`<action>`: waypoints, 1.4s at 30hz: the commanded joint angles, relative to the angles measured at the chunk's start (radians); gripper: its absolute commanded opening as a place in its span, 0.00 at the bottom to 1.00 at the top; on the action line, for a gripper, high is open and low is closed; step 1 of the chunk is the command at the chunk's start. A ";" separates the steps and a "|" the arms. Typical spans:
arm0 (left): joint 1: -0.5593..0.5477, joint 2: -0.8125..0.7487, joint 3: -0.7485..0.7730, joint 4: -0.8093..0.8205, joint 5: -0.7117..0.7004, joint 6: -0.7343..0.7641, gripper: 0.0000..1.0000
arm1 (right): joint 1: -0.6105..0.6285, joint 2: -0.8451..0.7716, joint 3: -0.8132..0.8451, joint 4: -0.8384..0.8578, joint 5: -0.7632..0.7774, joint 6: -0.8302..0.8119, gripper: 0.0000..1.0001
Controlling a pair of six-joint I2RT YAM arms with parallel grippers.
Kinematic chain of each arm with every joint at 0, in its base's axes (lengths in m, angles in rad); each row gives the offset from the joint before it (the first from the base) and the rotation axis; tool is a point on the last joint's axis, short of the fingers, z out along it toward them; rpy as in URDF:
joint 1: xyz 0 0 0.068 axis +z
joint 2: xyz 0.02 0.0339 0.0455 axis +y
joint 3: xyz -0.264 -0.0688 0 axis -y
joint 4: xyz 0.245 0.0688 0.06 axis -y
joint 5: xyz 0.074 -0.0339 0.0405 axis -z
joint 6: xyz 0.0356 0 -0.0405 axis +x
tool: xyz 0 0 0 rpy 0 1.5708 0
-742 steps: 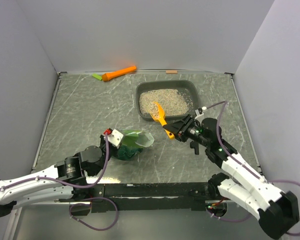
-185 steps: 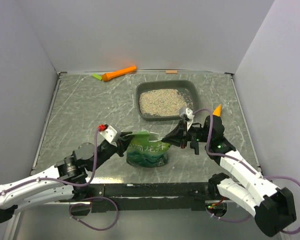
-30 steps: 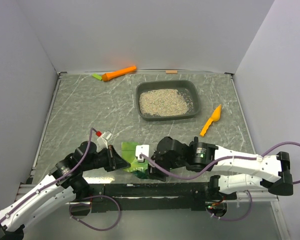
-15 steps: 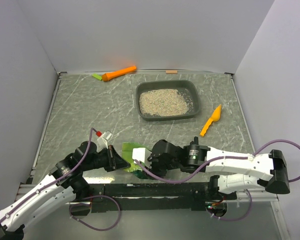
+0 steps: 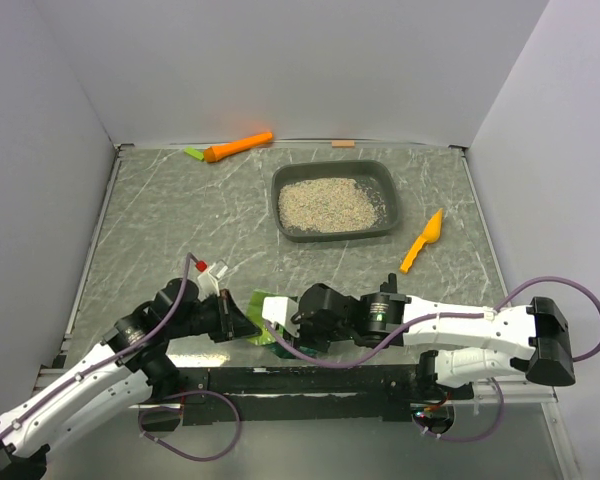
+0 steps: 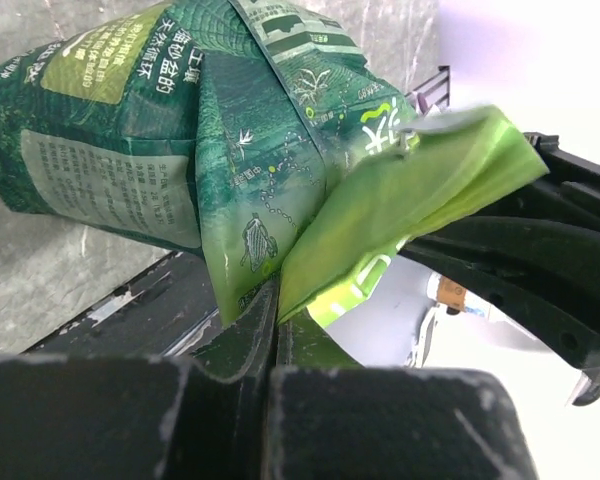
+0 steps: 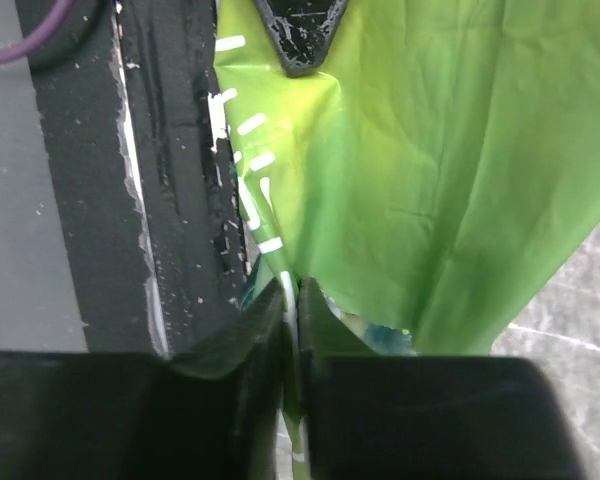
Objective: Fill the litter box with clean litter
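The dark grey litter box (image 5: 385, 185) stands at the back right with a layer of beige clean litter (image 5: 325, 204) in it. The green bag (image 5: 261, 331) lies at the table's near edge, mostly hidden between the two arms. My left gripper (image 5: 242, 327) is shut on the bag's edge; the left wrist view shows the bag (image 6: 230, 130) pinched between my jaws (image 6: 270, 320). My right gripper (image 5: 277, 330) is shut on the bag's light green rim (image 7: 400, 170), held at the jaws (image 7: 292, 300).
An orange scoop (image 5: 421, 241) lies right of the litter box. An orange carrot-shaped toy (image 5: 237, 146) lies by the back wall. The black rail (image 5: 310, 378) runs along the near edge, just under the bag.
Both grippers have shifted toward the near edge and nearer together with the bag, and less of the bag shows between them. The litter box and scoop have not moved.
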 commanded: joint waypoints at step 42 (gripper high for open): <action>-0.372 0.415 0.235 0.445 -0.134 0.913 0.56 | -0.412 -0.151 -0.010 -0.136 -0.525 0.127 0.00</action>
